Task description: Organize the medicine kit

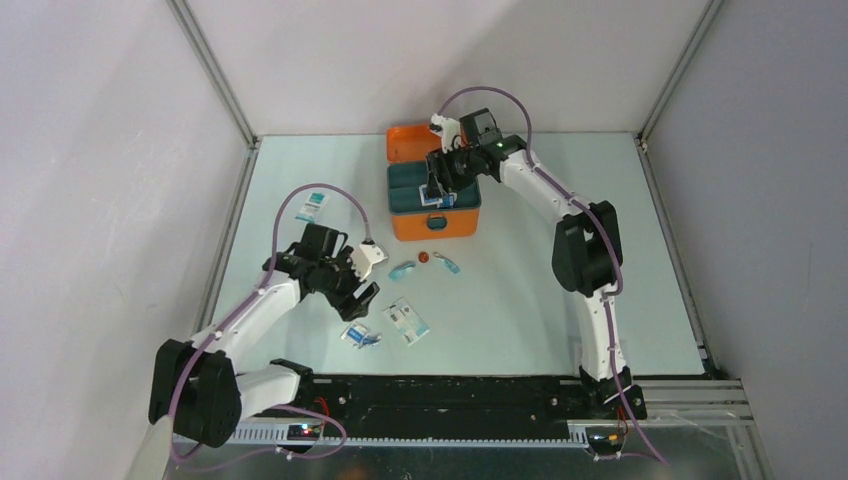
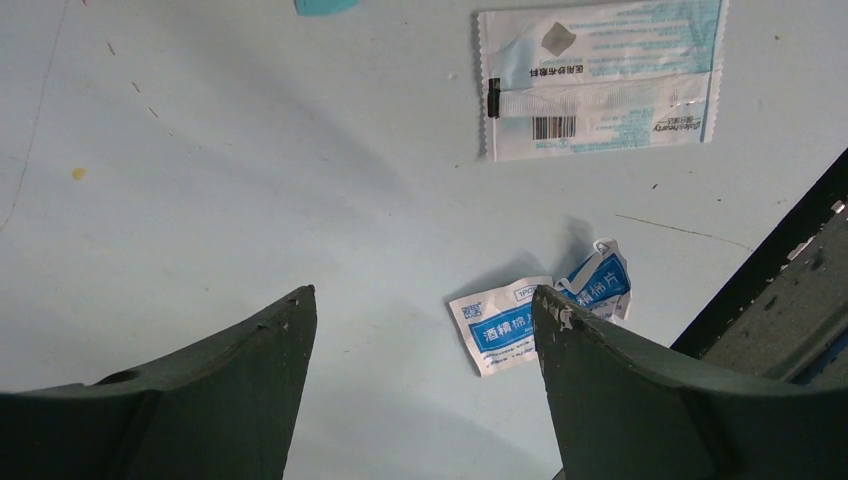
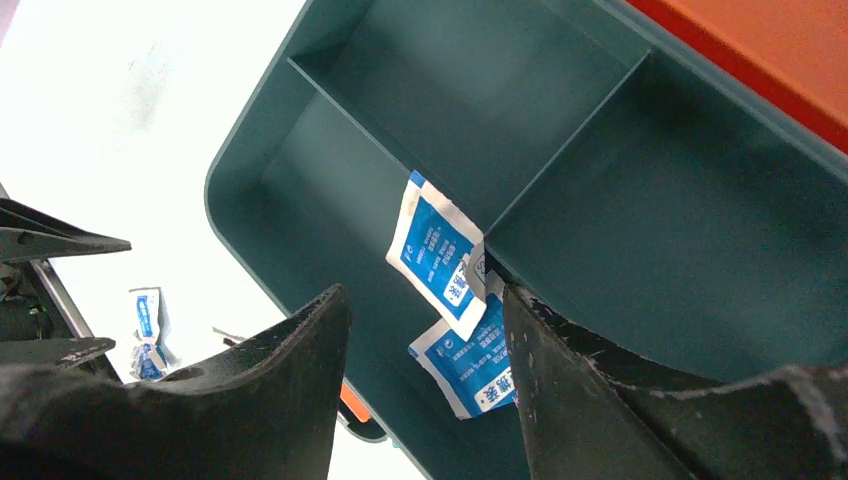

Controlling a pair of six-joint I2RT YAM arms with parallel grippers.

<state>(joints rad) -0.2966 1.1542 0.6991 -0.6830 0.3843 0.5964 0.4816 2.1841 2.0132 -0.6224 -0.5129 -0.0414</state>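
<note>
One medicine kit [image 1: 434,222], one teal tray [image 3: 620,220] — two blue sachets [image 3: 436,250] in it.

Blue scrap [image 2: 325,5] cut off at the top edge; lower sachet [image 3: 460,375] partly behind the right pincer [image 3: 425,295].

A white sealed packet [image 1: 407,321] lies flat on the table [image 1: 520,300]. Just left of it lie two crumpled blue-labelled sachets [image 1: 360,336]; beyond it, a small red piece [image 1: 423,257] and a teal compartment tray [image 1: 405,190].
</note>
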